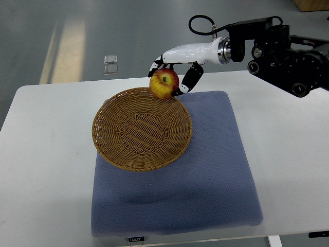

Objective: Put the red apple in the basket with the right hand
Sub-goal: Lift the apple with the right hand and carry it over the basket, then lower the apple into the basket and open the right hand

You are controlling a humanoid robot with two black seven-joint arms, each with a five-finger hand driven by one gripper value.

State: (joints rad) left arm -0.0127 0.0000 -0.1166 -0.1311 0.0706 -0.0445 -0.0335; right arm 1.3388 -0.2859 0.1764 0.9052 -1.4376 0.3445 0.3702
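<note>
Your red apple (164, 84) is off the table and in the air, red on top and yellow down its near side, with the stem dimple turned roughly toward the camera. It sits right over the far rim of the basket (105, 110), overlapping the woven edge in this view rather than hanging over the middle of the bowl. You hold it in the right hand (175, 72), whose white shell and dark fingers (188, 81) curl around the fruit from above and behind, closed on it in a grasp; one finger shows plainly on the apple's right side, others wrap over its top left. The relation that matters to you is this: the hollow of the basket lies toward the camera and a little to the picture's left of the apple, so the fruit probably needs to travel inward over the rim before the fingers let go. Released where it is, it could well strike the edge and roll away across the blue mat (216, 170) that the basket rests on. The right arm (277, 51) reaches in from the picture's right edge over the white table (46, 154). Your left hand is nowhere in view.
</note>
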